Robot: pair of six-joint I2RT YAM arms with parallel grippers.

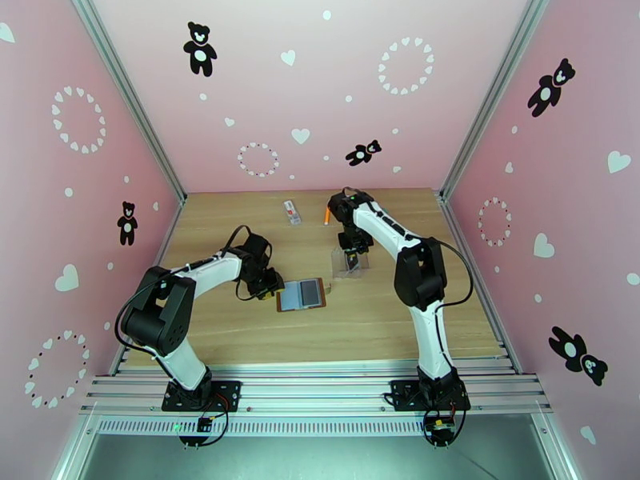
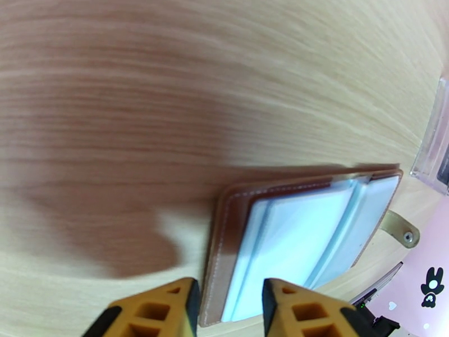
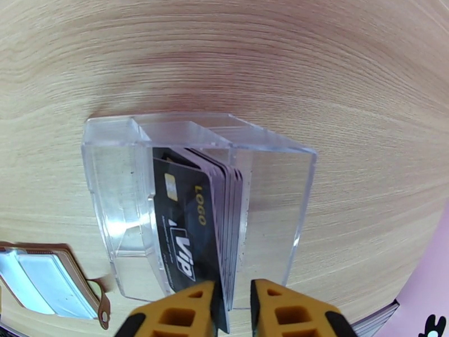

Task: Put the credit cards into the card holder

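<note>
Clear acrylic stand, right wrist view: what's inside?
A stack of credit cards on edge in the stand; front one black, gold chip, "Vip", "LOGO". Those behind show only edges; faces and count hidden.

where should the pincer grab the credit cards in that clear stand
Pinch the credit cards by their exposed top edge, coming straight down from above. They stand on edge in the clear stand, whose walls block the sides and bottom.

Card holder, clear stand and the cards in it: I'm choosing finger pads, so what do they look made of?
The card holder looks like brown leather or imitation: matte, stitched edge; its inner pockets look smooth pale grey-blue, possibly plastic. The clear stand seems rigid acrylic-like plastic, glossy with reflections. The credit cards look thin, stiff printed plastic.
</note>
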